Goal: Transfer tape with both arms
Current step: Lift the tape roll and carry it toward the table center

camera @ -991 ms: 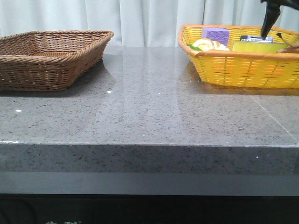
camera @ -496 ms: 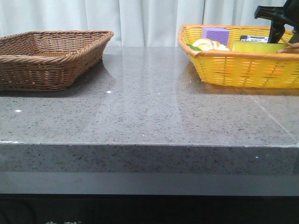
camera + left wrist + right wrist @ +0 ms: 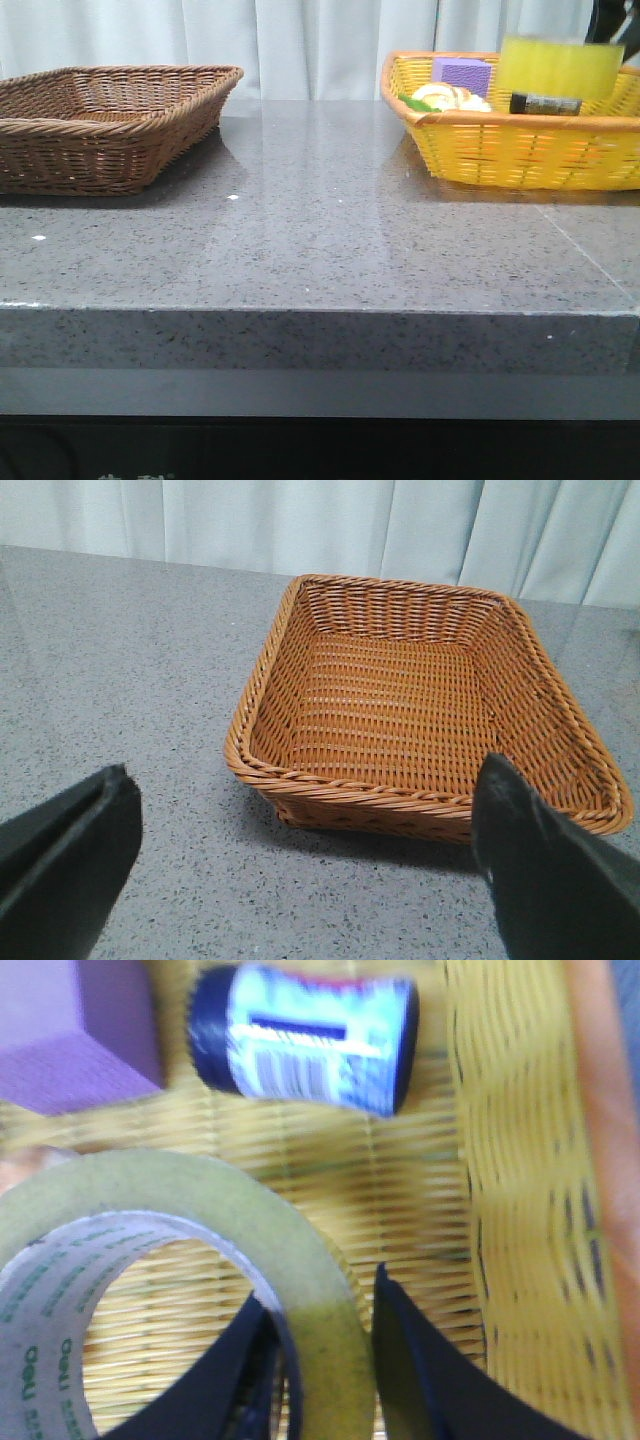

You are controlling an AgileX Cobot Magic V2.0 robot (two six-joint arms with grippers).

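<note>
The tape (image 3: 560,66) is a wide yellow roll, blurred, hanging just above the yellow basket (image 3: 520,150) at the far right. In the right wrist view the tape (image 3: 200,1210) shows its white core with green letters. My right gripper (image 3: 322,1292) is shut on the roll's wall, one finger inside the core and one outside. Only a dark bit of the right arm (image 3: 612,18) shows in the front view. My left gripper (image 3: 305,765) is open and empty, above the table in front of the brown basket (image 3: 400,800).
The yellow basket (image 3: 520,1160) holds a purple block (image 3: 70,1030), a dark can with a blue label (image 3: 305,1040) and a pale bread-like item (image 3: 445,97). The brown wicker basket (image 3: 100,150) stands at the far left, with nothing in it.
The right gripper went down into the yellow basket, closed on the tape and has now lifted it above the rim. The lower part of the can behind it has come into view.
</note>
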